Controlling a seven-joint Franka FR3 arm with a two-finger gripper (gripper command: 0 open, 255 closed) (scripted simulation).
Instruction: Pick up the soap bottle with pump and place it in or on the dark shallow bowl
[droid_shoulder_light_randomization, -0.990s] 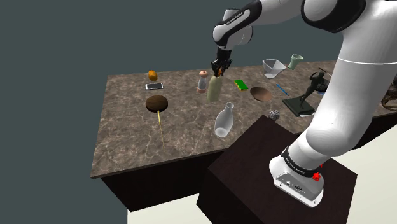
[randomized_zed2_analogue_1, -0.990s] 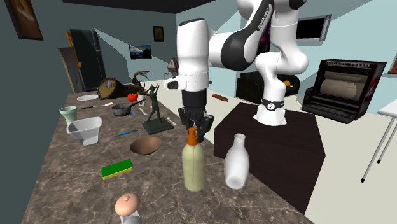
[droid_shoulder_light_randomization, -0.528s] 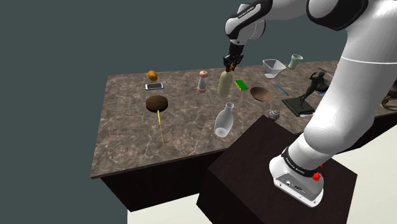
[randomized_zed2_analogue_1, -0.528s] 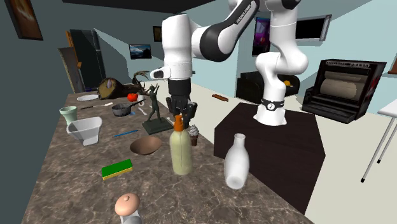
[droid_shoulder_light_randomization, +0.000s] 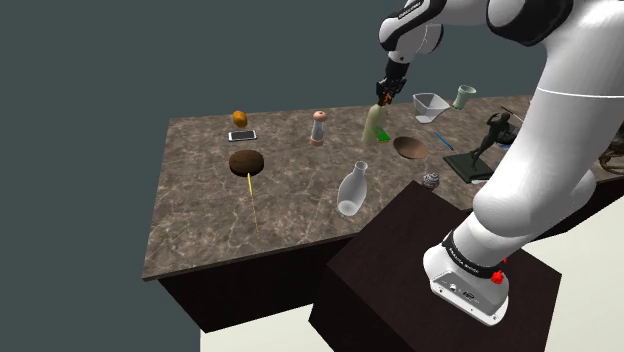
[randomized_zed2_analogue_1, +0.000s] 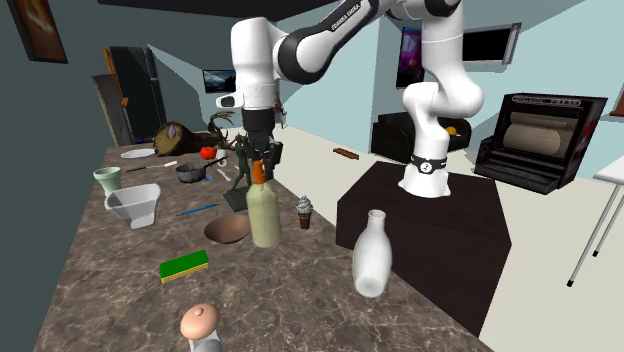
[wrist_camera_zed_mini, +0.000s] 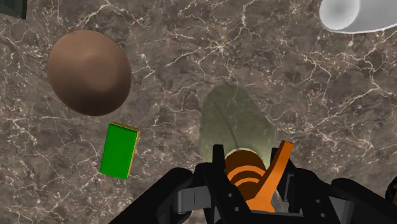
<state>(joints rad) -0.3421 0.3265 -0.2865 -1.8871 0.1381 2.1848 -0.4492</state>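
A pale green soap bottle (droid_shoulder_light_randomization: 374, 124) with an orange pump (wrist_camera_zed_mini: 251, 181) hangs upright just above the marble counter (droid_shoulder_light_randomization: 210, 215). My gripper (droid_shoulder_light_randomization: 384, 93) is shut on the pump head, its black fingers (wrist_camera_zed_mini: 218, 167) clasping it from both sides. The bottle (randomized_zed2_analogue_1: 262, 214) is beside the brown shallow bowl (randomized_zed2_analogue_1: 229, 229). In the shoulder view the bowl (droid_shoulder_light_randomization: 410, 148) lies a little right of and farther than the bottle. In the wrist view the bowl (wrist_camera_zed_mini: 89, 71) lies off to one side of the bottle body (wrist_camera_zed_mini: 235, 124).
A white carafe-like bottle (droid_shoulder_light_randomization: 352, 190) stands near the counter's front edge. A measuring jug (randomized_zed2_analogue_1: 135, 206), mug (randomized_zed2_analogue_1: 107, 180) and dark figurine (randomized_zed2_analogue_1: 238, 175) stand beyond the bowl. A shaker (droid_shoulder_light_randomization: 318, 127), phone (droid_shoulder_light_randomization: 241, 135) and brown mound (droid_shoulder_light_randomization: 246, 161) are further left. My dark stand (droid_shoulder_light_randomization: 430, 270) adjoins the counter.
The arm has carried the held bottle steadily toward the shoulder view's right, from near the shaker to beside the bowl. The grip on the pump is unchanged.
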